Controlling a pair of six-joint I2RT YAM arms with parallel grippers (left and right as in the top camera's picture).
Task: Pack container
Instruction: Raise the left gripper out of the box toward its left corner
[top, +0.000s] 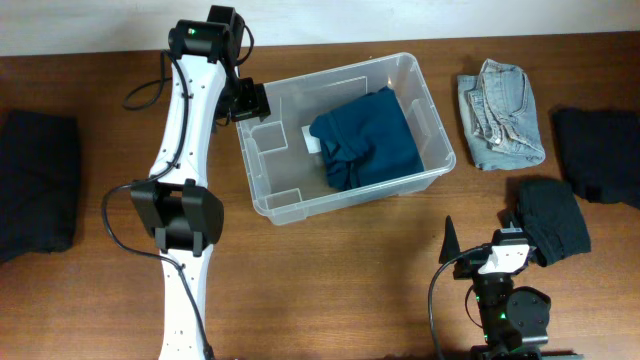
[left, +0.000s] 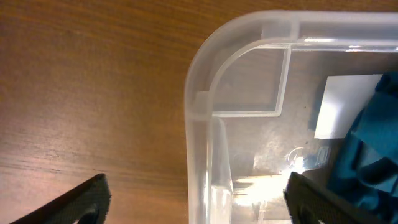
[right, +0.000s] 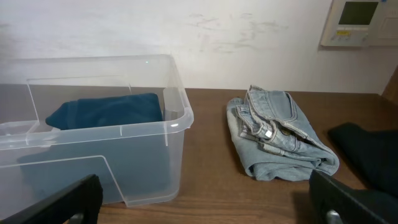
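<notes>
Wooden counter (top: 340, 300) with the clear bin (top: 350, 195) sitting on it. Black cloth (top: 35, 180) well left of the bin. Dark blue folded cloth (top: 365, 140) inside the bin, toward its right end. Jeans (top: 500, 115) just right of the bin, black clothes (top: 600, 150) further right. Left claw (left: 199, 199) spread wide, straddling the bin's far-left corner wall. Right claw (right: 205, 190) wide too, holding nothing, near side of the bin, off to the right.

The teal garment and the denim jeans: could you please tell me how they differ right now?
The teal garment is dark blue-green; the denim jeans are pale blue. The teal garment lies inside the container; the denim jeans lie outside it, on the table. Both are folded.
</notes>
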